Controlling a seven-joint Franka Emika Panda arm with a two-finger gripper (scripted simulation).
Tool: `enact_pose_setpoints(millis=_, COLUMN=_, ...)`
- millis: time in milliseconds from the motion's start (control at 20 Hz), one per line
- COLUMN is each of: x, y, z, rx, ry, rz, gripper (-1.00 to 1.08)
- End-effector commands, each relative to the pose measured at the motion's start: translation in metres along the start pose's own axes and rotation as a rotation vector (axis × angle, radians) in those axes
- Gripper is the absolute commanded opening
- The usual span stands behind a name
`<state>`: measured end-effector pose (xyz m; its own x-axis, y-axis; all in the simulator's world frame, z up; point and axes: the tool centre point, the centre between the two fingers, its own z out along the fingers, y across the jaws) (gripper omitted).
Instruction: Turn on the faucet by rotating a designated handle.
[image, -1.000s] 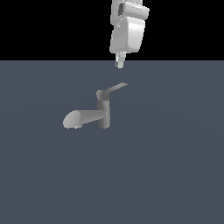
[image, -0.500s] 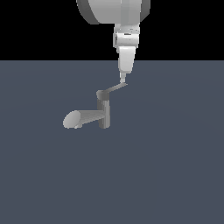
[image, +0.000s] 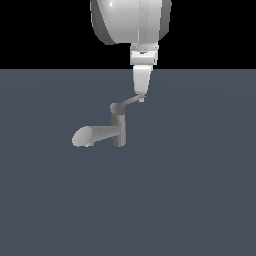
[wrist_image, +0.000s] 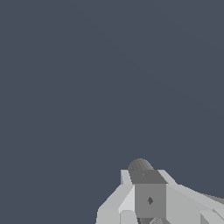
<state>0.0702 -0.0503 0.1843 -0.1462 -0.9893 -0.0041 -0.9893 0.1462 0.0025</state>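
— Faucet first: where does your pincer stand against it?

— My white, tapering pincer (image: 141, 93) hangs straight down from the bulky pale-grey wrist housing (image: 131, 20), and its tip meets the far, raised end of the thin, flat, light-grey lever handle (image: 129, 102). From the exterior view the two look to be touching, tip on lever end.

— Released, clenched, or grasping something?

— I cannot tell. In the exterior view the fingers show as one narrow wedge, edge-on, with no gap to read. In the wrist view I see only pale blocky finger parts (wrist_image: 131, 199) crowded around a darker grey square face, so the spread of the jaws stays hidden.

— And the handle itself?

— It slants upward toward the exterior view's right from the cap of the small plain grey metal-looking faucet (image: 118, 131). It is much slimmer than the spout.

— Where does that tap sit?

— Upright on the flat slate-blue floor (image: 200, 190), near the middle of the exterior view. Its short cylindrical post stands just below and toward the exterior view's left of my pincer. The thick horizontal spout runs out to the exterior view's left and ends in an oval face.

— Anything beyond that?

— A black band of background (image: 45, 35) sits above the floor line, behind my wrist.
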Motion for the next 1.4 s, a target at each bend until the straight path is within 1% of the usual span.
enact_pose_setpoints(millis=0, x=0.001, y=-0.002, z=0.002, rx=0.002, ry=0.004, rz=0.011, gripper=-1.0)
enact_pose_setpoints(millis=250, x=0.001, y=-0.001, z=0.002, rx=0.002, ry=0.004, rz=0.011, gripper=-1.0)
enact_pose_setpoints(millis=1350, x=0.005, y=0.06, z=0.003, rx=0.002, ry=0.004, rz=0.012, gripper=-1.0)
